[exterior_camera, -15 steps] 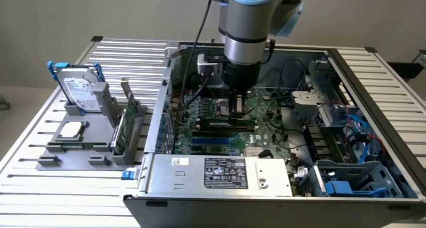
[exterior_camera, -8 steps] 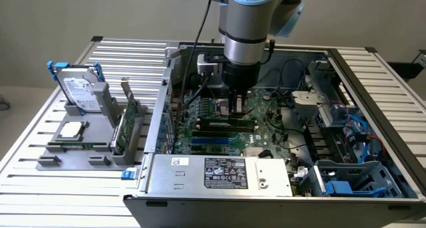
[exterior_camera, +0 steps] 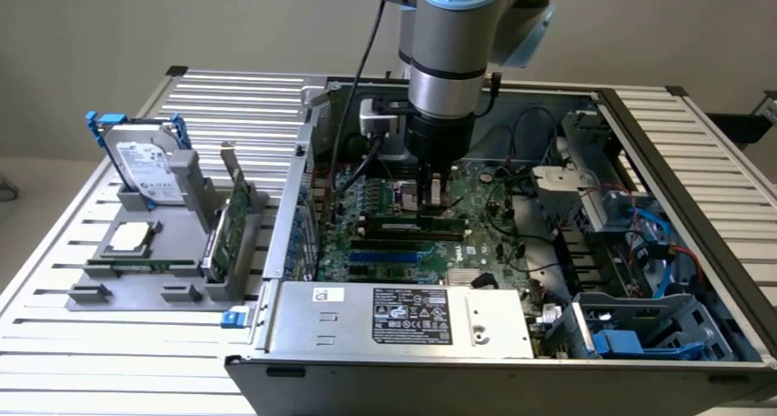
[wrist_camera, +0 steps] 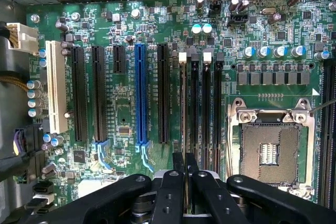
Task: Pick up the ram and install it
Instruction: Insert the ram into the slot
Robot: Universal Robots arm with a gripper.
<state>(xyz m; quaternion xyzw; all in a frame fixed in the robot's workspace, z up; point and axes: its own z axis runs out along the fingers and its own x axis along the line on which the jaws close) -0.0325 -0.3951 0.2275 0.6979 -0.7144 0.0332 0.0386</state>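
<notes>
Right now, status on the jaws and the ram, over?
Gripper jaws shut, down inside the computer case. Ram held between the fingertips, lying along a memory slot on the motherboard. Nothing in the way.

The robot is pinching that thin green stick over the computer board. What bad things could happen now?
1. The gripper pinches the ram edge-on at a row of narrow memory slots that sit close together. If it is a little off, it could jam or go in crooked.
2. The open processor socket lies right beside those slots. A sideways slip might scrape it.
</notes>
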